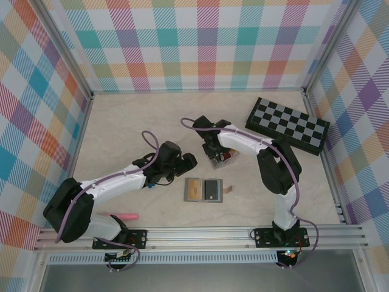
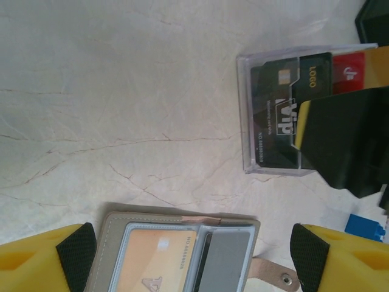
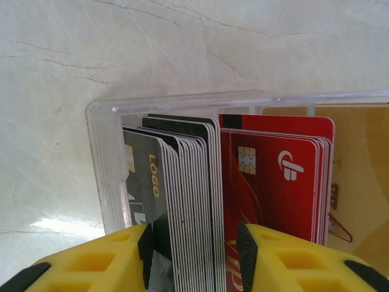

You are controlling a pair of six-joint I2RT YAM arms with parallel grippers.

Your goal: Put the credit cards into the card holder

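Observation:
The card holder (image 1: 203,190) lies open on the table, a yellow-tan card (image 2: 155,261) in its left slot and a grey one (image 2: 228,261) in its right slot. My left gripper (image 2: 193,249) hovers over it, open wide, with nothing between its fingers; in the top view it (image 1: 185,164) sits just left of the tray. More credit cards stand on edge in a clear tray (image 3: 100,158): a black stack (image 3: 182,182) and a red stack (image 3: 273,176). My right gripper (image 3: 194,243) straddles the black stack, a small gap showing at the right pad.
A black-and-grey chequered board (image 1: 287,125) lies at the back right. A pink object (image 1: 124,215) rests near the left arm's base. The holder's strap with its stud (image 2: 276,277) sticks out to the right.

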